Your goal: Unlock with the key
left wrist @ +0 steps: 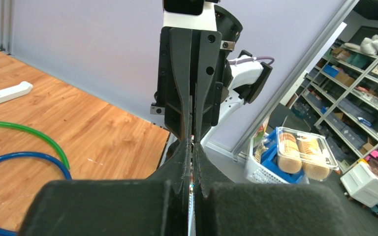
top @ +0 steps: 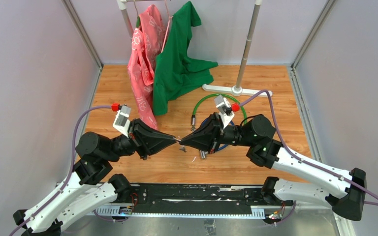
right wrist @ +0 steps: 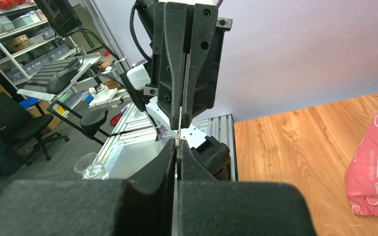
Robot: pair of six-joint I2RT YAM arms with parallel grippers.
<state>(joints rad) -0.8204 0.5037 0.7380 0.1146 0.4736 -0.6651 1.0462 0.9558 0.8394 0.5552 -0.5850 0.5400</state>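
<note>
- Left tool [top: 175, 140] and right tool [top: 183, 142] are meeting tip to tip above mid-worktop, both clenched.
- Both are pinching the key [right wrist: 178, 129], a thin metal sliver, apparently a hand-over to improve the grip.
- Green cable lock [left wrist: 29, 131] is lying beneath the right arm, not yet engaged.

A green shirt [top: 179, 66] and pink garment [top: 145, 54] hang from a white rack [top: 247, 46].
</note>
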